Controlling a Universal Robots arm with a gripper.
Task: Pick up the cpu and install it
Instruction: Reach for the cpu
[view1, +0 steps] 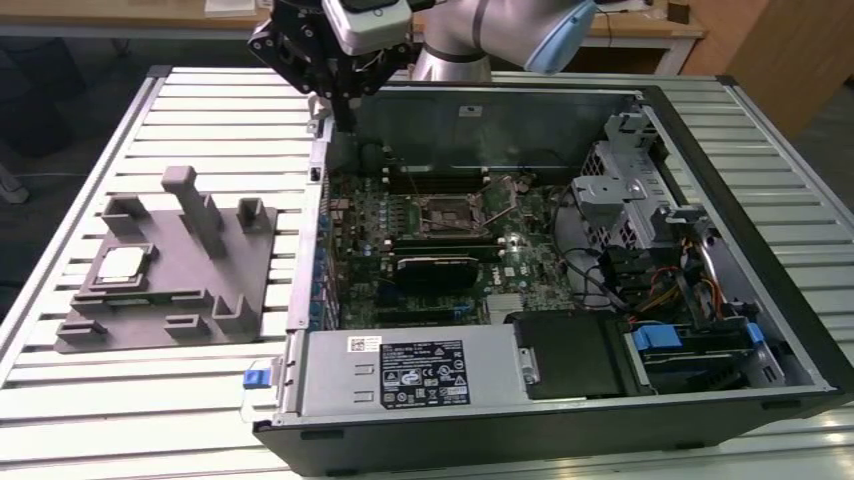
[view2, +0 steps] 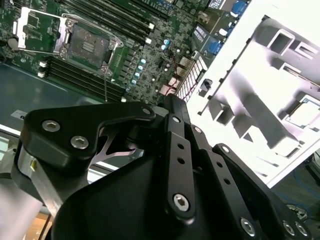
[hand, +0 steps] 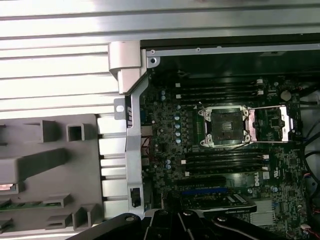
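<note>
The cpu (view1: 120, 265), a small silvery square chip, lies in a recess of the grey holder (view1: 174, 290) on the slatted table, at the exterior view's left. My gripper (view1: 347, 122) hangs shut and empty above the far left corner of the open computer case (view1: 534, 420), well away from the cpu. In both wrist views the motherboard socket (view2: 87, 45) (hand: 222, 125) lies bare with its metal frame (hand: 270, 125) swung open. The second wrist view has the gripper (view2: 170, 102) in the foreground, with the pale holder (view2: 270, 100) beyond it.
Inside the case are the power supply (view1: 400, 375) at the front, a drive cage (view1: 627, 190) and cable bundles (view1: 667, 290) at the exterior view's right. Memory slots (hand: 220, 92) flank the socket. The holder has upright posts (view1: 200, 210). The case's left wall (view1: 320, 200) stands between holder and motherboard.
</note>
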